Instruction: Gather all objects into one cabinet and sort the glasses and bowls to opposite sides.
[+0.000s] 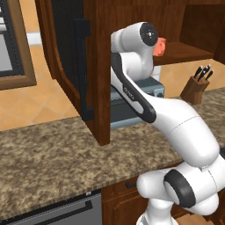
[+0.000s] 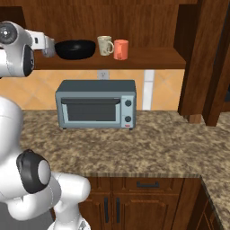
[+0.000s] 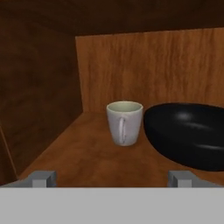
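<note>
Left base view: one orange-red cup [image 1: 161,46] shows on the cabinet shelf [image 1: 184,53], half hidden behind the arm's upper joint. One mesh cabinet door [image 1: 66,48] with a black handle [image 1: 82,70] hangs open at the left. One toaster oven [image 1: 145,99] is mostly covered by the arm, and one knife block [image 1: 195,85] stands on the desk [image 1: 52,154] to the right.

Right base view: three pieces of tableware stand in a row on the shelf: one black bowl [image 2: 75,49] at the left, one cream mug [image 2: 105,45] near it, and the orange-red cup [image 2: 121,49] touching or just beside the mug. The end effector [image 2: 49,48] reaches in from the left, close to the bowl's left edge; its fingers are hard to make out here. The toaster oven sits whole on the desk below.

Hand view: one whitish mug [image 3: 124,123] stands upright on the shelf, handle facing the camera, with the black bowl just to its right, cut off by the frame edge. The two fingertips [image 3: 43,178] stand wide apart, holding nothing.
</note>
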Tool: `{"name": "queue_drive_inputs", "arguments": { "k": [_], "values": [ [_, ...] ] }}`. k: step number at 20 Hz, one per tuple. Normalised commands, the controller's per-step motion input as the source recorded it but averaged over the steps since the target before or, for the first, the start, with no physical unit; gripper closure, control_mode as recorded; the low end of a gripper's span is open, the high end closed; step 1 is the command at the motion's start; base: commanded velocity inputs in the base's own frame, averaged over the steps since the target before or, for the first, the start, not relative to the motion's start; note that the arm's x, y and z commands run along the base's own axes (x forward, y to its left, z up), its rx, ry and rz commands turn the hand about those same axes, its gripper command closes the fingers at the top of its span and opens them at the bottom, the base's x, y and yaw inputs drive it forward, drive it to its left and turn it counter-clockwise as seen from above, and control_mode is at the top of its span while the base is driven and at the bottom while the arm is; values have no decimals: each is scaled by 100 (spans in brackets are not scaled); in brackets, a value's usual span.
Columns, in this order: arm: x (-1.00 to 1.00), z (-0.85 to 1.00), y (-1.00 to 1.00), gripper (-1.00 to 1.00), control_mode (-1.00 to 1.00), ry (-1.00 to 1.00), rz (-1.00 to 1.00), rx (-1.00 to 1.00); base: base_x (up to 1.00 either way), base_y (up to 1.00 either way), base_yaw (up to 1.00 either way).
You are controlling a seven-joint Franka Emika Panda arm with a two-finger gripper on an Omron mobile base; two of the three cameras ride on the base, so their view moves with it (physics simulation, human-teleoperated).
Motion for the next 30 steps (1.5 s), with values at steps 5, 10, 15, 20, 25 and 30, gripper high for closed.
{"name": "queue_drive_inputs", "arguments": {
  "k": [5, 10, 15, 20, 25, 30],
  "values": [
    [15, -2, 0, -100, -100, 0, -5, -3, 0, 0, 0],
    [20, -11, 0, -100, -100, 0, -4, -1, 0, 0, 0],
    [11, -12, 0, -100, -100, 0, 0, 0, 0, 0, 0],
    [12, -6, 0, -100, -100, 0, 0, 0, 0, 0, 0],
    [24, -4, 0, -100, -100, 0, 0, 0, 0, 0, 0],
    [31, -3, 5, -100, -100, 0, 0, 0, 0, 0, 0]
  ]
}}
